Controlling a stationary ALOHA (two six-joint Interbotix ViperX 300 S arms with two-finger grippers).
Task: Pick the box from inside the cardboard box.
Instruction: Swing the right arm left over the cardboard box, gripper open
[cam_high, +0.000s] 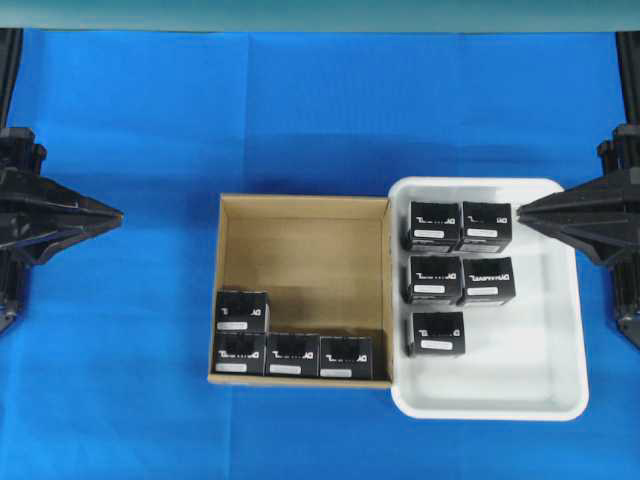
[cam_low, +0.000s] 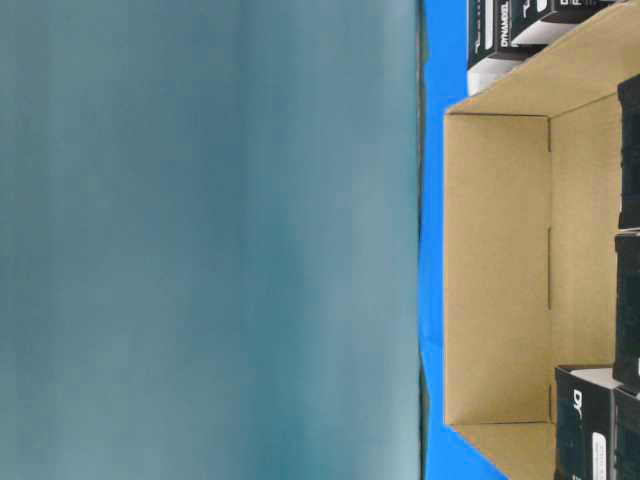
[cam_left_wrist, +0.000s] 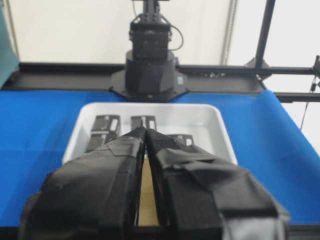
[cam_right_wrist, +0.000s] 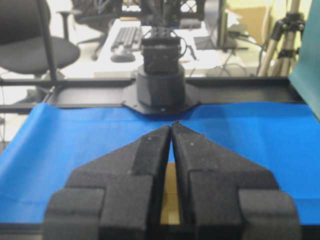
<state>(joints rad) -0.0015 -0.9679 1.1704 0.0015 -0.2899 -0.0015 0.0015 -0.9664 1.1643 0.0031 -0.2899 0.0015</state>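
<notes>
The brown cardboard box sits mid-table. Several black boxes with white labels stand along its near and left walls, such as one at the left wall and one in the near row. My left gripper is shut and empty, well left of the cardboard box. My right gripper is shut and empty, its tip over the right part of the white tray. Both sets of jaws stand closed in the left wrist view and the right wrist view.
The white tray touches the cardboard box's right wall and holds several more black boxes. It also shows in the left wrist view. Blue cloth covers the table. The arm bases stand at the left and right edges.
</notes>
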